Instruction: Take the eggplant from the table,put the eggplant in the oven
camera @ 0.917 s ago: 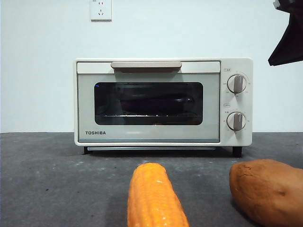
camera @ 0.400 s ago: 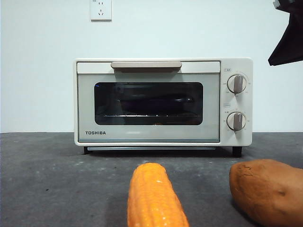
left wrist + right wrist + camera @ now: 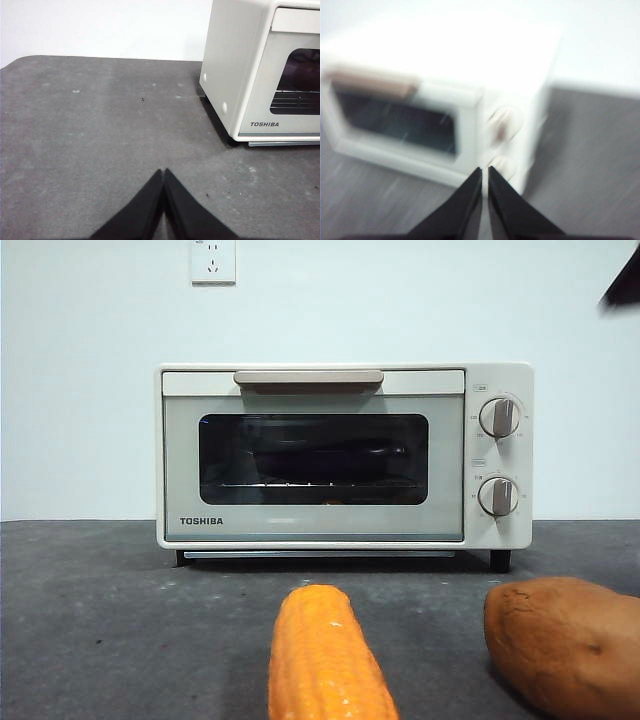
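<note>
on the mottled grey table (image 3: 100,620), boxy cream oven (image 3: 345,455), door shut; both grippers (image 3: 163,172) (image 3: 485,170) pressed together.

Right wrist view blurred, corn cob (image 3: 328,655) cut off below in the front view

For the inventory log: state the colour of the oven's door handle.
Beige, on the cream-white oven; the handle shows best in the front view.

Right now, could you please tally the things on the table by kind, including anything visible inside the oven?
Toaster oven: 1
Corn cob: 1
Sweet potato: 1
Eggplant, dark shape behind the closed door's glass: 1
Total: 4
</note>
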Motion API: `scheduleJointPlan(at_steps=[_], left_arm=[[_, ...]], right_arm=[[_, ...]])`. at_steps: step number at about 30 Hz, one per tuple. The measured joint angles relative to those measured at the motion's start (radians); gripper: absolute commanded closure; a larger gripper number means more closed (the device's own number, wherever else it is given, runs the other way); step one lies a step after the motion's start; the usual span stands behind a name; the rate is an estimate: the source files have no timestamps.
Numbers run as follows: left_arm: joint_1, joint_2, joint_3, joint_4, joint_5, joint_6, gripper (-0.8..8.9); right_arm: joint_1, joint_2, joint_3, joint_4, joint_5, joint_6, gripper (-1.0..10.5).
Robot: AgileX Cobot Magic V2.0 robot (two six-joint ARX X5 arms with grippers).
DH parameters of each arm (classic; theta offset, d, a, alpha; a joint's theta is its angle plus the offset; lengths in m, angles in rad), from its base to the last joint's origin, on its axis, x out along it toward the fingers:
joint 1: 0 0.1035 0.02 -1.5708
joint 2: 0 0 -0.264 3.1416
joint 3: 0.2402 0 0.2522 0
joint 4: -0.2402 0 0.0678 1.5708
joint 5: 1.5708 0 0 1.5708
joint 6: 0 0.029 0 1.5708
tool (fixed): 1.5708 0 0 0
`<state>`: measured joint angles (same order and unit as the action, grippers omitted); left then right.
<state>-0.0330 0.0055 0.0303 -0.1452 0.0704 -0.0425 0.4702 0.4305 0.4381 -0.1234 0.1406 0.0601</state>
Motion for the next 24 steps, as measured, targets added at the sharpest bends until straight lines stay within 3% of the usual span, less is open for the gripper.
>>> scheduleJointPlan(at_steps=[3,8,13,24], left_arm=[[0.0,0.0,0.0,0.0,0.0,0.0,8.07],[0.0,0.0,0.0,0.0,0.0,0.0,8.07],[0.0,0.0,0.0,0.0,0.0,0.0,8.07],[0.0,0.0,0.0,0.0,0.0,0.0,8.07]], right_arm=[[-0.079,-0.141,-0.003,0.005,-0.009,-0.042,9.4],[-0.283,-0.32,-0.082,0.025,-0.112,-0.062,9.4],[-0.449,-0.385,-0.217,0.011,-0.225,-0.062,9.4],[-0.493,-0.424,-0.422,-0.01,-0.264,-0.035,9.4]])
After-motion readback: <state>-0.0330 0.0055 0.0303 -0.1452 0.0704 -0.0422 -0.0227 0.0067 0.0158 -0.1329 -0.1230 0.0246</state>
